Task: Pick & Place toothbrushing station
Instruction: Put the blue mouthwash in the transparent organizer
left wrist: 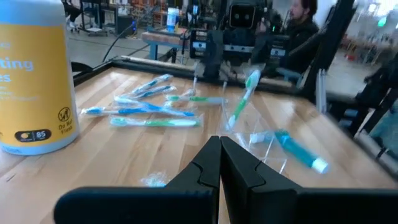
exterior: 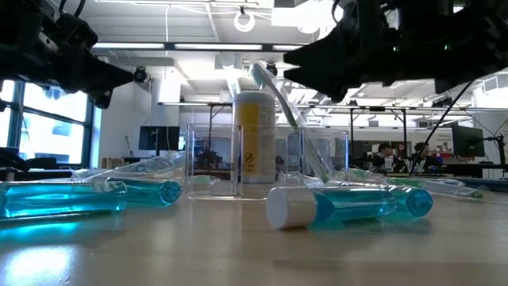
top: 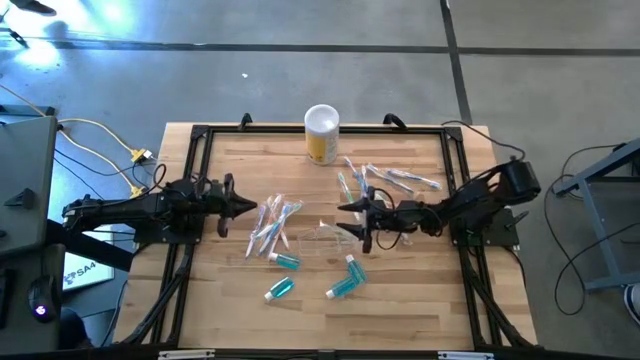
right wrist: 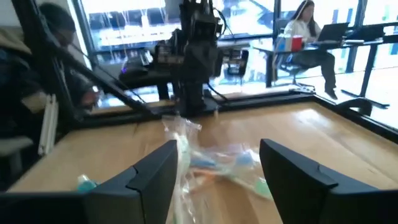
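Near the table's middle stands a clear holder (top: 320, 238), and a wrapped toothbrush with a green head (left wrist: 244, 102) leans tilted in it. My right gripper (top: 352, 220) is open, level and just right of the holder. The wrapped toothbrush (right wrist: 180, 142) rises close beside one of its fingers (right wrist: 155, 177). Bagged toothbrushes lie in one pile (top: 275, 225) left of the holder and another (top: 385, 180) at the far right. Four teal toothpaste tubes (top: 285, 262) (top: 279, 290) (top: 345, 281) lie toward the near edge. My left gripper (top: 250, 207) is shut and moves at the left. My right gripper stands open with the wrapped toothbrush's plastic (right wrist: 181, 155) right beside one finger. I cannot tell whether that finger touches it. The toothbrush leans in the clear holder.
A yellow canister with a white lid (top: 321, 133) stands at the far edge. A black frame (top: 200, 135) runs around the wooden tabletop. Bare wood lies along the near edge, past the tubes.
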Robot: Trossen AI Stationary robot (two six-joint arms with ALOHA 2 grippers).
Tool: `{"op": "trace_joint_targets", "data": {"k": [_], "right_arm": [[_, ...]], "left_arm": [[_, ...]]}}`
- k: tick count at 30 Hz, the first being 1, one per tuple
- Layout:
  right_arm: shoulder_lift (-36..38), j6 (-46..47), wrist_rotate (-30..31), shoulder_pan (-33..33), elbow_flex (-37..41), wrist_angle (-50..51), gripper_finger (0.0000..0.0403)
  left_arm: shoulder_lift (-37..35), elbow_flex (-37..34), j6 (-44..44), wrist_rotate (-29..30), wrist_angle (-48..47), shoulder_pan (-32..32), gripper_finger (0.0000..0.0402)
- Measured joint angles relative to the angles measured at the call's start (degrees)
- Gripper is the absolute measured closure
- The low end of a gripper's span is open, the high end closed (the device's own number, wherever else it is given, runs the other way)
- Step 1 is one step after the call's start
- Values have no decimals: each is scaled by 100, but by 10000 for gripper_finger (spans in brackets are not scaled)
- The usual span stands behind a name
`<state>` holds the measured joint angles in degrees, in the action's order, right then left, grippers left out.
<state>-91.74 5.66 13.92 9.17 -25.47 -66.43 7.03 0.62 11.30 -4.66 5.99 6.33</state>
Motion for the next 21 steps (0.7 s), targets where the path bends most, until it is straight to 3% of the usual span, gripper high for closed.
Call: {"op": "trace_joint_targets", "data": {"k": [2, 5, 10, 17, 21], "right_arm": [[334, -152, 34, 62, 4, 433, 182], [865, -351, 170, 152, 2, 951, 182], [1634, -530, 457, 352, 2, 1918, 182], [2228, -554, 585, 487, 2, 2612, 182], [2247, -552, 575, 487, 2, 2695, 182]], "left_arm": [[-2, 45, 311, -206, 401, 0, 400], [30, 269, 116, -691, 267, -2, 398], [484, 592, -273, -560, 382, -242, 398], [1906, 1302, -831, -97, 468, -865, 393], [2957, 1913, -1004, 51, 455, -1196, 359]]}}
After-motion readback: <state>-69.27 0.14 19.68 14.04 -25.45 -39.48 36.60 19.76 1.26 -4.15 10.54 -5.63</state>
